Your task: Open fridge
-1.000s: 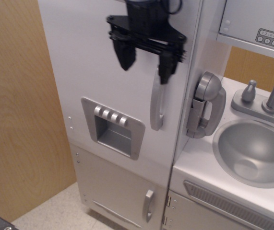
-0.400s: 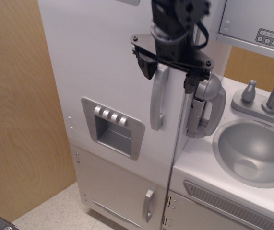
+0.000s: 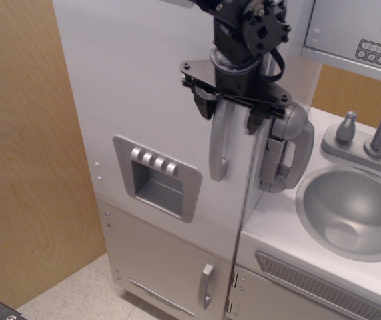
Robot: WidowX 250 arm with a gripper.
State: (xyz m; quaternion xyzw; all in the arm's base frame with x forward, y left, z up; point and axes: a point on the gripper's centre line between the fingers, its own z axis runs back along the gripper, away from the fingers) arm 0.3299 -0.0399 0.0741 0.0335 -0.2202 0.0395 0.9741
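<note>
Observation.image shows my gripper point(image 3: 229, 112) clenching around the top of the handle point(image 3: 219, 143), one finger either side, on the fridge point(image 3: 143, 100) at centre. Door looks shut along its right edge. I'd pull near and leftward in an arc, keeping the grip square. The sink point(image 3: 350, 207), right, sits empty.

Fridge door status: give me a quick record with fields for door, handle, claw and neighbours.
door: fridge door looks shut, no shelves visible
handle: grey vertical bar handle, top end covered by the claw
claw: claw fingers straddle the handle's top; firm grip cannot be confirmed
dispenser: grey four-button recess, left of the handle
right side: grey toy phone, then sink
below: smaller lower door, shut
</note>
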